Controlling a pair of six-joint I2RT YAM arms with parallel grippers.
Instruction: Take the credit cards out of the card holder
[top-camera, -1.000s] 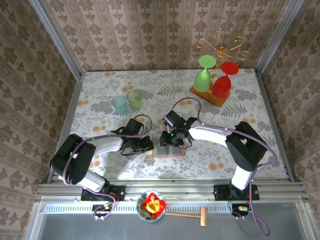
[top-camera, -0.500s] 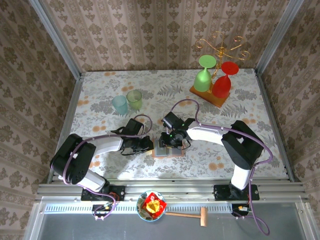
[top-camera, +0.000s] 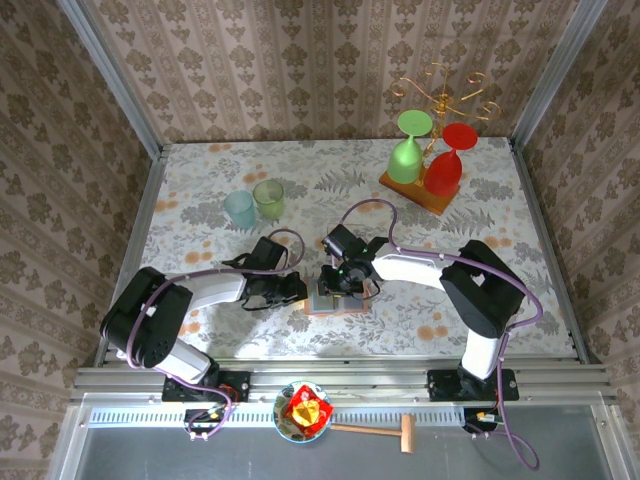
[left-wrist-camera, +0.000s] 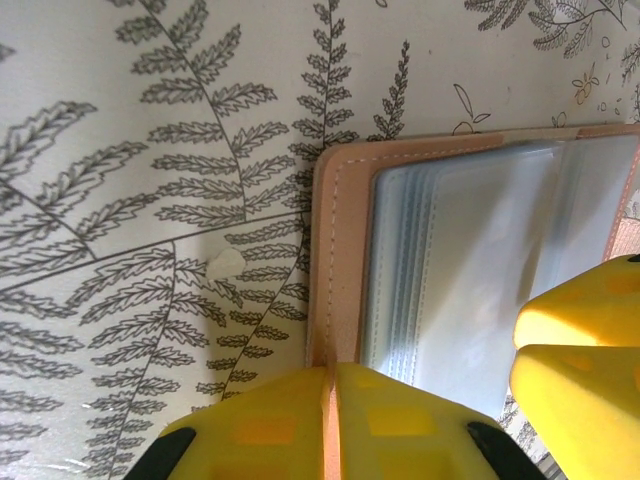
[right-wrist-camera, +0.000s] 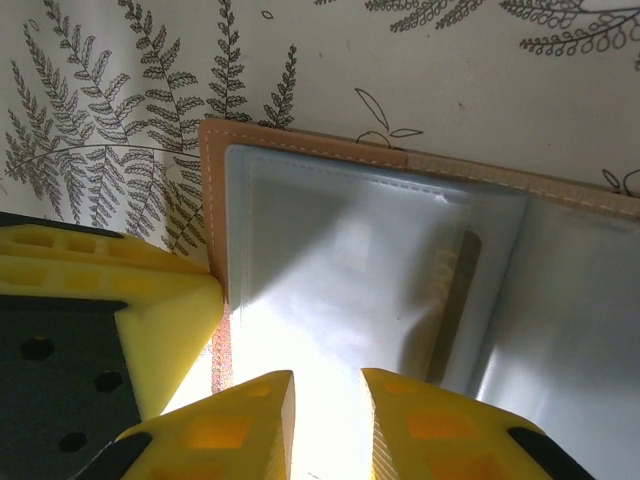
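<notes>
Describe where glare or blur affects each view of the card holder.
Right wrist view: white glare washes out the lower pockets of the card holder. Left wrist view: milder sheen on the pockets, fern-print table sharp. Top view: evenly lit.

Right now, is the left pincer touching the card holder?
Touching. The left wrist view shows the left pincer shut on the card holder: its tan edge runs straight in between the two yellow fingers, with no gap.
</notes>
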